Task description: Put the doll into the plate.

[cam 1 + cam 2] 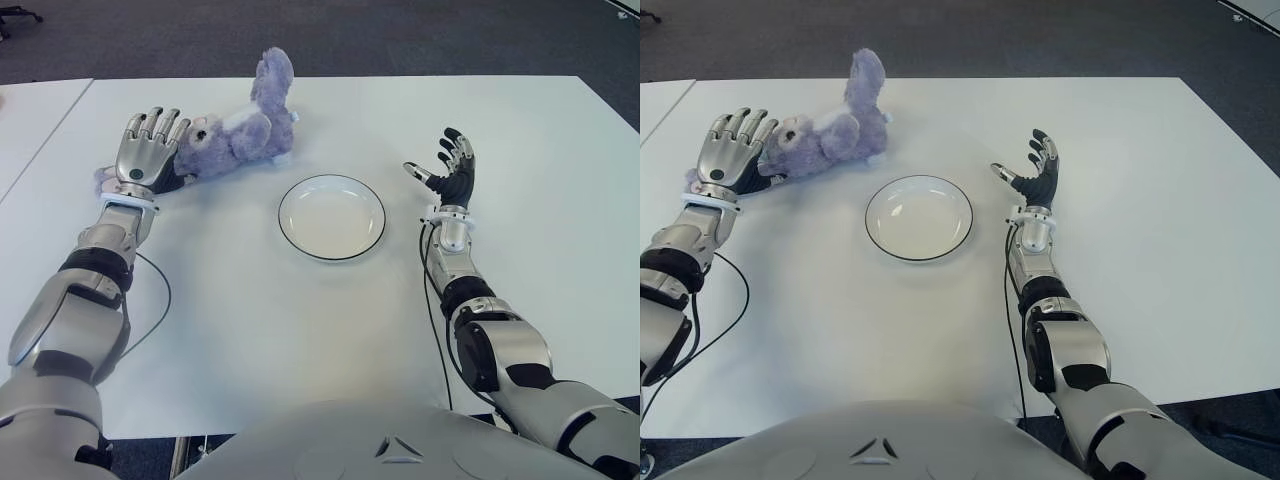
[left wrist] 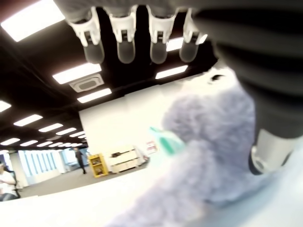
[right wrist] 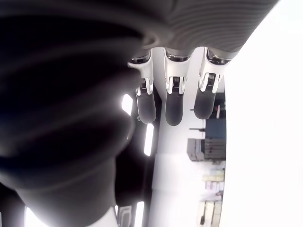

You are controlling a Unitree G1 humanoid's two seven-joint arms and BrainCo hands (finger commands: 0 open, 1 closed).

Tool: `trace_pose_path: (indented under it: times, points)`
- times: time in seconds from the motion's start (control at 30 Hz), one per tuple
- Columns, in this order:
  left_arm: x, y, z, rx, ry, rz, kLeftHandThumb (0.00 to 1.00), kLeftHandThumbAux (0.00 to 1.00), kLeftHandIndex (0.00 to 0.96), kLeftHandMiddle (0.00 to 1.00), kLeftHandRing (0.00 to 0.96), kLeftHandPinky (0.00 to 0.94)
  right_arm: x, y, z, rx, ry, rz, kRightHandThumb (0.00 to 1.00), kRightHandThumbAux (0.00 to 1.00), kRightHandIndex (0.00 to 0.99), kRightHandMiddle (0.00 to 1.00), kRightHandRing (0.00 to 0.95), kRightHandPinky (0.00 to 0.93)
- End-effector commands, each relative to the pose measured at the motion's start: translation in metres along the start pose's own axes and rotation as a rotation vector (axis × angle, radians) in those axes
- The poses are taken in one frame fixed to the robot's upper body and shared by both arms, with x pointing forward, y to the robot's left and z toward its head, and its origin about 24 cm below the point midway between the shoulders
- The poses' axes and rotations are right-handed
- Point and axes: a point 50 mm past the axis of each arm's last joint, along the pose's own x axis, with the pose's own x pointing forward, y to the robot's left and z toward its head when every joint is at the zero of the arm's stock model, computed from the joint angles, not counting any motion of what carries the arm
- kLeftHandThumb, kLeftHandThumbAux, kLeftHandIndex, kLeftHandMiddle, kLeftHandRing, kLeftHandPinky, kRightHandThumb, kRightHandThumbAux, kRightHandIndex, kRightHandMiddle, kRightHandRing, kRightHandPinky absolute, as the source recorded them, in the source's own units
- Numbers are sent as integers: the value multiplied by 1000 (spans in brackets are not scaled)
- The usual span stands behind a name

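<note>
White tabletop (image 1: pixel 300 330) fills most of the eye views, dark carpet beyond its far edge. Doll (image 1: pixel 243 128), a lilac plush animal, lies on its side at far left, well apart from the plate (image 1: pixel 331 217), which sits empty at table centre. Left hand (image 1: pixel 145 150) is beside the doll's near-left end, back of hand up, fingers (image 1: pixel 158 123) straight and spread; left wrist view shows fur pressing against the palm side but no digits wrapped round it, so nothing grasped yet. Right hand (image 1: pixel 450 172) idles right of the plate, palm facing left, fingers loosely extended, holding nothing.

Risks, as I judge them: the plush is soft and squashy, so a shallow pinch could catch only fur and slip out mid-carry. Its limbs flop, so it could drape over the rim rather than land inside. The plate is shallow, round, glossy white with a thin dark rim, smooth on a smooth table; a low sweep of the arm could shove it sideways.
</note>
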Motion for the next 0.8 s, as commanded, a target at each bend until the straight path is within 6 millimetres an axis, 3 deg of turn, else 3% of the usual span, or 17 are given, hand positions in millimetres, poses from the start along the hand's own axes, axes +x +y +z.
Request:
trace_pose_path:
  times: [0.03, 0.43, 0.8]
  points:
    - [11, -2, 19, -1, 44, 20, 148, 608, 8, 0, 0, 0, -144, -25, -107, -123, 588, 22, 26, 984, 191, 170, 153, 181]
    - [19, 3, 30, -22, 136, 88, 254, 587, 47, 0, 0, 0, -145, -28, -108, -134, 591, 26, 46, 990, 186, 170, 152, 181]
    - [24, -2, 34, -94, 173, -43, 193, 612, 51, 0, 0, 0, -145, -28, -107, -131, 586, 19, 49, 995, 194, 179, 159, 186]
